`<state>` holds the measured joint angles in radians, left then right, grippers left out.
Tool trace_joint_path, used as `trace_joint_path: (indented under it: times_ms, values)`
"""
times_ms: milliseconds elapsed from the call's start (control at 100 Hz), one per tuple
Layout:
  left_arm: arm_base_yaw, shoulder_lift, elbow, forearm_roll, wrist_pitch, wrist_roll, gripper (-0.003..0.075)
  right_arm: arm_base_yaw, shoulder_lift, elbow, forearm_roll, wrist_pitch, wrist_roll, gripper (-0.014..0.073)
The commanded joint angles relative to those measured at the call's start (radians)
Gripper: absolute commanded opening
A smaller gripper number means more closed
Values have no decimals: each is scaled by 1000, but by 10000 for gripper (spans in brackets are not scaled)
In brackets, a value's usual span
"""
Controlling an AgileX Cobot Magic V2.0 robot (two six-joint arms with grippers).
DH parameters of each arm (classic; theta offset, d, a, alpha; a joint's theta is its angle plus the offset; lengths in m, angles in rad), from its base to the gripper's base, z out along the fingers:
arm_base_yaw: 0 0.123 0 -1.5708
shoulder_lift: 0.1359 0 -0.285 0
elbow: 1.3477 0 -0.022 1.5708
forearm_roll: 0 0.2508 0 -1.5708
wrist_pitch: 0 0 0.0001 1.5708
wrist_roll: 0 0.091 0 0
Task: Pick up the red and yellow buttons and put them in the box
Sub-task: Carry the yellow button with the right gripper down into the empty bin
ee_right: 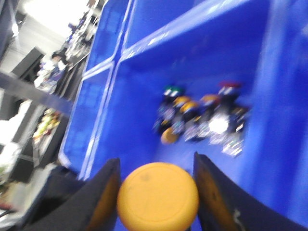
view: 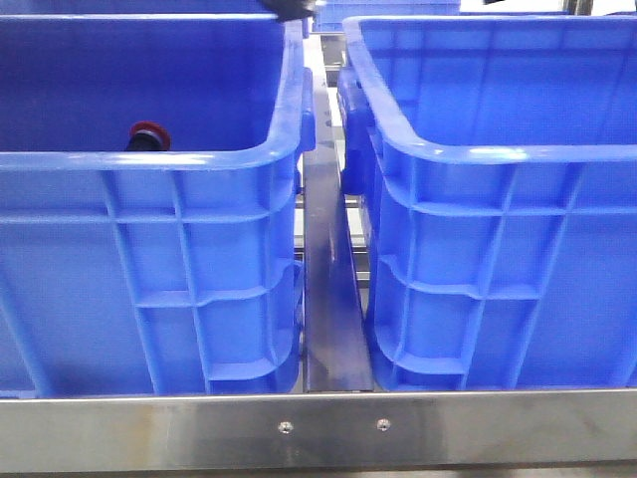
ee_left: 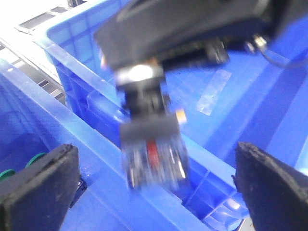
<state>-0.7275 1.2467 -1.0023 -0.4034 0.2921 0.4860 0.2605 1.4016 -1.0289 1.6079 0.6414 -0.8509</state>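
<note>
Underneath, a steel frame (view: 318, 428) carries two blue crates (view: 149, 249) side by side. My right gripper (ee_right: 156, 192) pinches a yellow button (ee_right: 158, 196) over a button heap (ee_right: 202, 118); my left gripper (ee_left: 154, 187) gapes empty; a red button (view: 147, 133) lies in the left crate

— Can any writing, label, brand or number be read on the crates (view: 199, 279)?
— None can be read; the walls are seen plain.
— And on the clear tape patch (ee_left: 211, 91) inside the crate?
— No lettering can be made out there.
</note>
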Motion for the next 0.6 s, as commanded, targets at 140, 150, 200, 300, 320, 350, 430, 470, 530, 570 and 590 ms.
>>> trace_joint_path:
  times_ms: [140, 150, 200, 300, 320, 350, 430, 470, 530, 570, 590]
  values:
    - [-8, -32, -29, -7, -69, -1, 596, -151, -90, -39, 53, -19, -243, 132]
    - [-8, -32, -29, -7, -69, -1, 596, -155, -90, -39, 52, -22, -252, 132]
    - [-8, -32, -29, -7, -69, -1, 596, -184, -91, -39, 46, -44, -326, 132]
    - [-8, -32, -29, -7, -69, -1, 596, -201, -87, -28, 34, -145, -522, 132]
    - [-8, -32, -29, -7, -69, -1, 596, -201, -86, -23, 34, -174, -564, 132]
    - [-8, -32, -29, -7, -69, -1, 596, -201, -84, -16, 35, -209, -619, 132]
    - [-8, -32, -29, -7, -69, -1, 596, -200, -72, -2, 50, -286, -737, 132]
    - [-8, -32, -29, -7, -69, -1, 596, -200, -57, 4, 66, -330, -780, 132]
    - [-8, -32, -29, -7, -69, -1, 596, -200, -37, 4, 90, -372, -813, 132]
    - [-8, -32, -29, -7, -69, -1, 596, -200, -18, 3, 104, -391, -832, 132]
    - [-8, -32, -29, -7, -69, -1, 596, -200, -7, 3, 110, -400, -846, 132]
